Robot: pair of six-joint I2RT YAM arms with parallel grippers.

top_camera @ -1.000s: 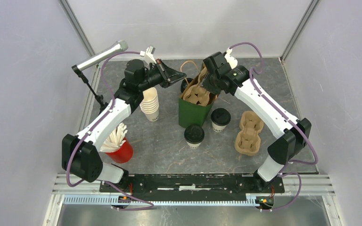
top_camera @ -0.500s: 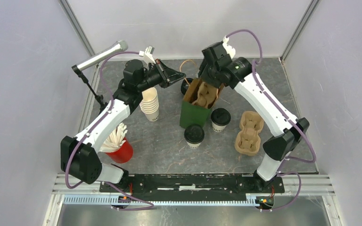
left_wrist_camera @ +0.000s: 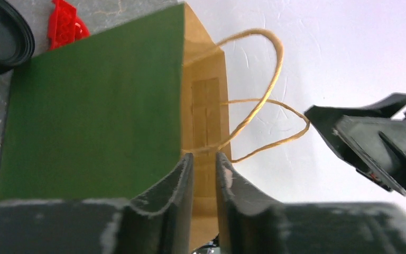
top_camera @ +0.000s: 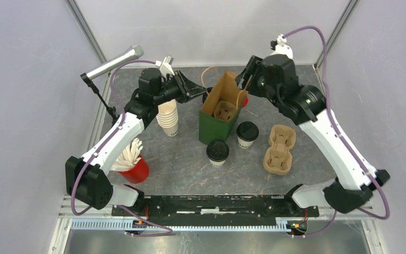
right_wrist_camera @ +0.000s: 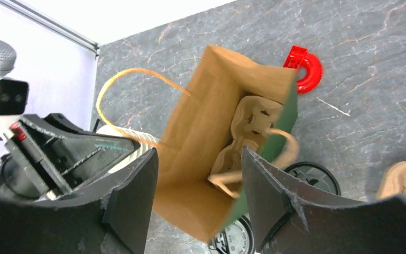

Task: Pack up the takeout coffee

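Observation:
Two takeout coffee cups with black lids stand on the table in front of the bag, one (top_camera: 218, 152) nearer and one (top_camera: 247, 133) to its right; their lids show in the right wrist view (right_wrist_camera: 312, 177) (right_wrist_camera: 238, 238). A green paper bag (top_camera: 217, 119) stands open with a brown pulp cup carrier (top_camera: 224, 111) inside, also seen in the right wrist view (right_wrist_camera: 249, 129). My left gripper (top_camera: 196, 91) is slightly open at the bag's brown rim (left_wrist_camera: 205, 159) by its handle. My right gripper (top_camera: 246, 78) is open and empty, above the bag's far right (right_wrist_camera: 198, 182).
A second pulp carrier (top_camera: 279, 148) lies right of the cups. A stack of lidless cream cups (top_camera: 168, 119) stands left of the bag. A red cup of white sticks (top_camera: 133, 166) is at front left. A microphone stand (top_camera: 113, 62) is at the back left. A red hook (right_wrist_camera: 304, 71) lies behind the bag.
My right gripper let go of the carrier, which dropped into the bag, then rose and drew back to the right. My left gripper stayed at the bag's rim and began to open.

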